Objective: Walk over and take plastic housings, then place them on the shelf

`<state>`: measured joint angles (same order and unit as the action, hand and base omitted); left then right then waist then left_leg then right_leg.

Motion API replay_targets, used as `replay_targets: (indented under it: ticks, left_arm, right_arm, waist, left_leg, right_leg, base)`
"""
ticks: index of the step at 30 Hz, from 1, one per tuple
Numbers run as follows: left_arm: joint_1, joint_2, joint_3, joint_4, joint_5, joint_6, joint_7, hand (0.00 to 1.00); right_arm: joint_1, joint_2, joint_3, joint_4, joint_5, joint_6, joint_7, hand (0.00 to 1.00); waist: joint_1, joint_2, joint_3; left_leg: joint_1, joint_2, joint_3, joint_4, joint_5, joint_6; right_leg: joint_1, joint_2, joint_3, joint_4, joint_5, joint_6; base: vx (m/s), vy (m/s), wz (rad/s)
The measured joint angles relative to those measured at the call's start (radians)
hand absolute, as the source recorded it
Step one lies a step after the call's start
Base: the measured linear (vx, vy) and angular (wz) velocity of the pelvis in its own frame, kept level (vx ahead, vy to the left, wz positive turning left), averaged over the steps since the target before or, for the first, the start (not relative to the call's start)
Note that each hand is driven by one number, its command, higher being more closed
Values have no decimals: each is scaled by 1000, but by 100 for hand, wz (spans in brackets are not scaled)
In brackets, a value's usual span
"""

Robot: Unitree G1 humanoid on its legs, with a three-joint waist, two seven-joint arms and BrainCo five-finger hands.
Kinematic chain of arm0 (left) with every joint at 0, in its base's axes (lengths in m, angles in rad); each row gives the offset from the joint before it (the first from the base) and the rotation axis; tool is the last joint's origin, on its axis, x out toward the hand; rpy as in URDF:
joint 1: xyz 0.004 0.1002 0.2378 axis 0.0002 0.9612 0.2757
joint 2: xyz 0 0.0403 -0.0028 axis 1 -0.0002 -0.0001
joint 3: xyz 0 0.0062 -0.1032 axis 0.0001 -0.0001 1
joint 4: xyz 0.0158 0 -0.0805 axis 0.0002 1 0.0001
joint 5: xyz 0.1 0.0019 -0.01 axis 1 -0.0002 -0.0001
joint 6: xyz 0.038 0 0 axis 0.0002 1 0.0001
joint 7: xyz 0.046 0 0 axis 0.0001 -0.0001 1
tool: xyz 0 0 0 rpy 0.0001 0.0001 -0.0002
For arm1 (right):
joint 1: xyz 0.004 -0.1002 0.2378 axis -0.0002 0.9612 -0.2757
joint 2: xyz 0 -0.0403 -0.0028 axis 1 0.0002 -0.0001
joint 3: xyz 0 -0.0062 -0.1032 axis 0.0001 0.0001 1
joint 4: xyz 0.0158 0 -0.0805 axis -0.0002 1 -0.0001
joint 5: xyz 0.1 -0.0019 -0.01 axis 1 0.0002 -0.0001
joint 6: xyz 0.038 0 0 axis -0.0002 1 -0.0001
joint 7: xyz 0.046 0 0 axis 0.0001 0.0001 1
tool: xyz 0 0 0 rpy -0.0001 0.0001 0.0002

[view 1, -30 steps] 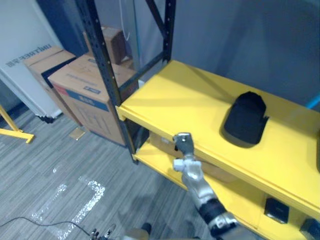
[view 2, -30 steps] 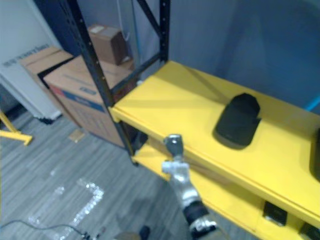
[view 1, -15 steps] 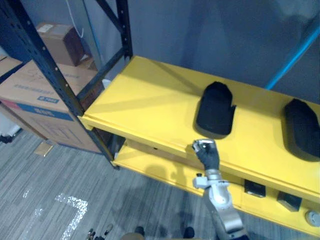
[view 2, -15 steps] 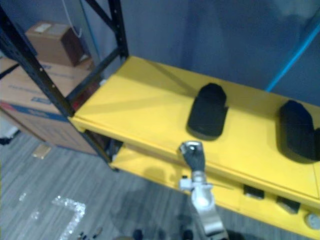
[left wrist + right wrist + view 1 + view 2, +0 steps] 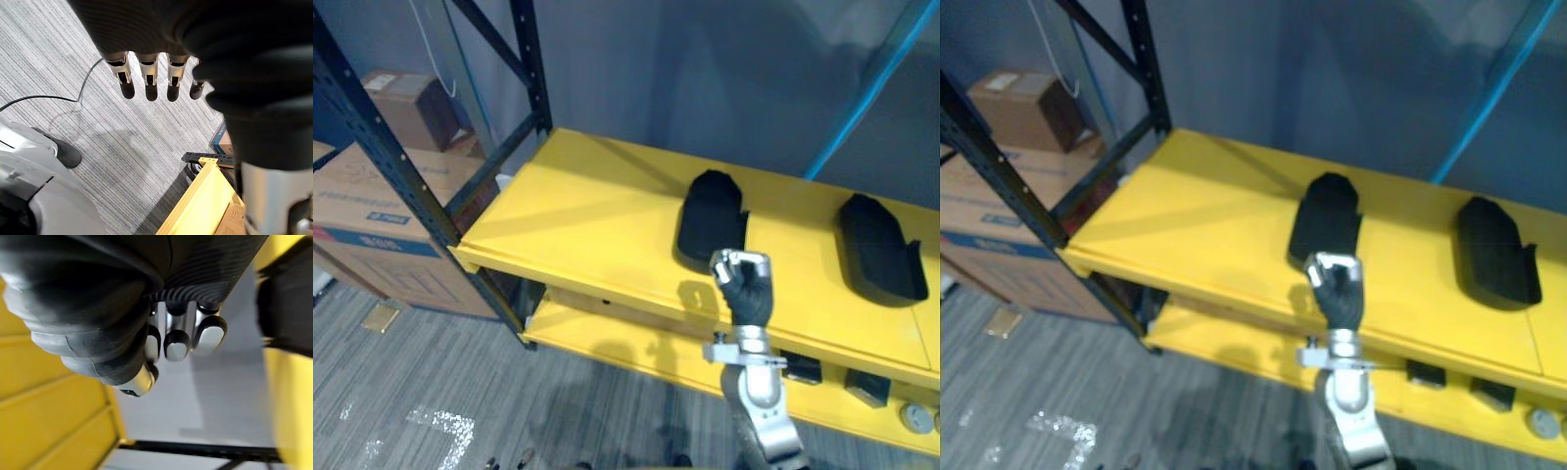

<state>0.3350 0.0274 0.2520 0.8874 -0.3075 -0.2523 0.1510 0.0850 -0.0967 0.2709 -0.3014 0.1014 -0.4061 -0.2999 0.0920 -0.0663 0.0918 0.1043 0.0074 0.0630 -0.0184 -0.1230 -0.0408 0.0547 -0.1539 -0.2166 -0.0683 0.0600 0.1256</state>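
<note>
Right wrist view: right hand (image 5: 177, 343) fingers curled, empty | left hand (image 5: 149, 81) fingers straight, empty

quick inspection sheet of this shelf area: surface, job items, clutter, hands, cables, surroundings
surface: yellow top shelf, its left part bare
job's things: two black plastic housings lying on the top shelf, left housing and right housing, apart from each other
clutter: small dark items and a round part on the lower shelf
hands: right hand raised before the shelf's front edge, fingers curled, holding nothing; left hand over the floor, fingers straight, empty
cables: thin pale cord hanging behind the rack
surroundings: black rack upright, cardboard boxes, grey carpet, blue pole
</note>
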Motion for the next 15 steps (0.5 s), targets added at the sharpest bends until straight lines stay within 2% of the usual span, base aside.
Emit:
replay_targets:
  ticks: [6,10,15]
  left_arm:
    - [0,0,0,2,0,0,0,0]
    - [-3,4,-1,39,-3,0,-2,0]
    - [-3,3,-2,44,-7,0,-8,0]
  right_arm:
    - [-56,-16,10,-10,4,4,-6,100]
    - [-58,-15,47,18,25,71,19,100]
    - [-55,-15,46,87,44,96,39,100]
  waist:
    - [-1,0,-1]
    - [0,1,-6]
    - [5,2,-8]
  left_leg:
    - [-2,-1,-2,10,-2,1]
    - [-2,-1,-5,11,-1,1]
    - [-3,-3,-25,11,-1,1]
  right_leg:
    - [1,-1,0,5,-1,-2]
    - [2,-1,-3,5,-1,-2]
    - [9,-1,-15,4,-1,-1]
  base:
    - [0,0,0]
    - [0,0,0]
    - [1,-3,7]
